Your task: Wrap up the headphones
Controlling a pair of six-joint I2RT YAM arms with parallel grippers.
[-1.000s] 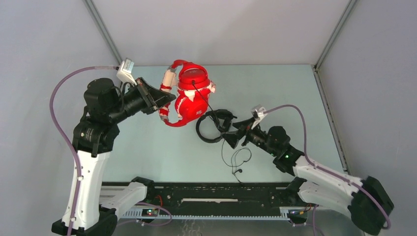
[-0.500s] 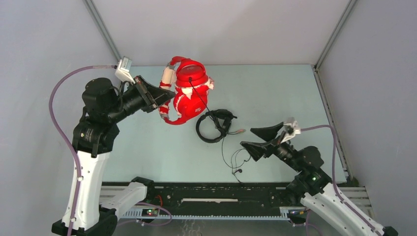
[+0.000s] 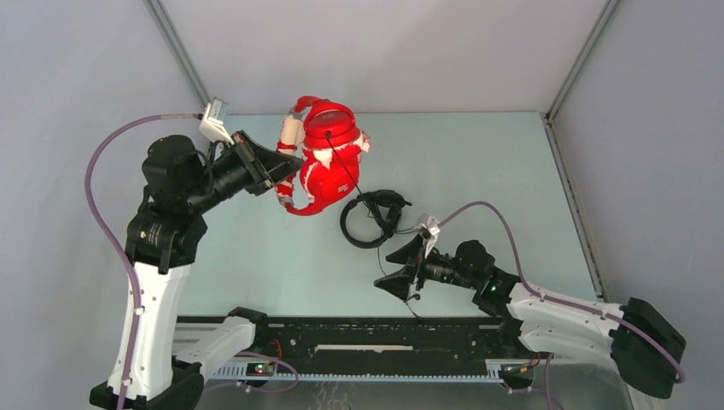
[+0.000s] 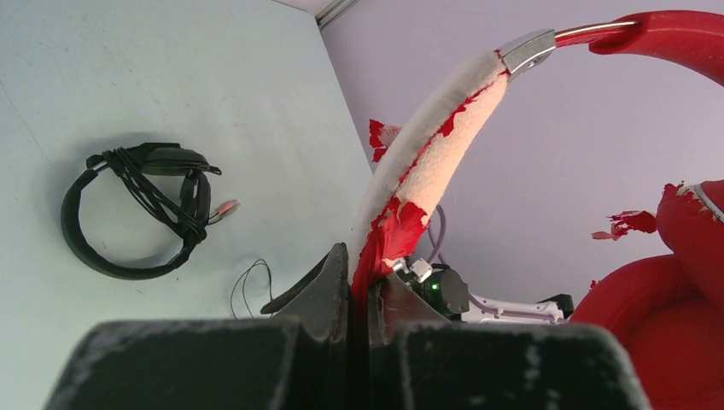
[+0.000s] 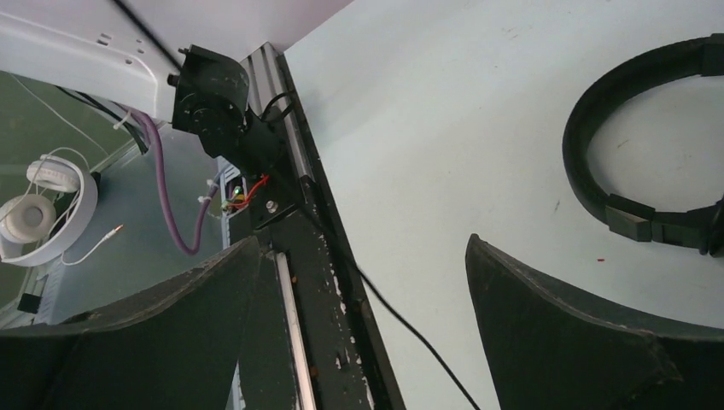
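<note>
The left gripper is pinched tight on the padded headband of the red headphones, holding them up over the far left of the table. The right gripper hangs with its fingers spread wide, low over the thin dark cable just in front of the black headphones. The cable's loops are mostly hidden beneath it, and it seems not to touch them.

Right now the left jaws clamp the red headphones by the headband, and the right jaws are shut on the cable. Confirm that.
One thing is wrong: the right jaws are open, not shut on the cable. The right wrist view shows them spread wide, with the cable running loose between them. The left jaws do clamp the red headphones by the headband.
</note>
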